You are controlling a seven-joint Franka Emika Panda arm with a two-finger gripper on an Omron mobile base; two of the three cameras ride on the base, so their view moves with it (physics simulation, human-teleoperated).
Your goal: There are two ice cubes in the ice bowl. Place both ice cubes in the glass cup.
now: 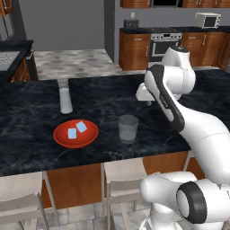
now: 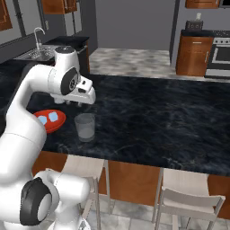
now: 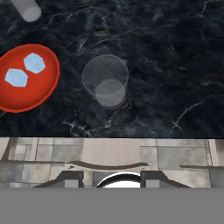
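The red-orange ice bowl (image 1: 60, 137) (image 2: 57, 124) (image 3: 43, 94) sits on the dark marble counter. Two pale blue ice cubes (image 1: 81, 127) (image 1: 72, 133) lie side by side in it, also seen from the hand (image 3: 34, 63) (image 3: 16, 77). The glass cup (image 1: 128, 129) (image 2: 85, 127) (image 3: 106, 81) stands upright to the bowl's right, with nothing in it. My gripper (image 1: 148, 102) (image 2: 81, 104) (image 3: 111, 179) hangs above the counter, behind and slightly right of the cup. It is open, its fingertips apart with nothing between them.
A taller narrow glass with white contents (image 1: 65, 96) (image 3: 26, 8) stands behind the bowl. Pale stools (image 1: 123, 175) (image 2: 188, 191) stand below the counter's near edge. Cabinets, a stove and a microwave (image 1: 207, 19) line the far wall.
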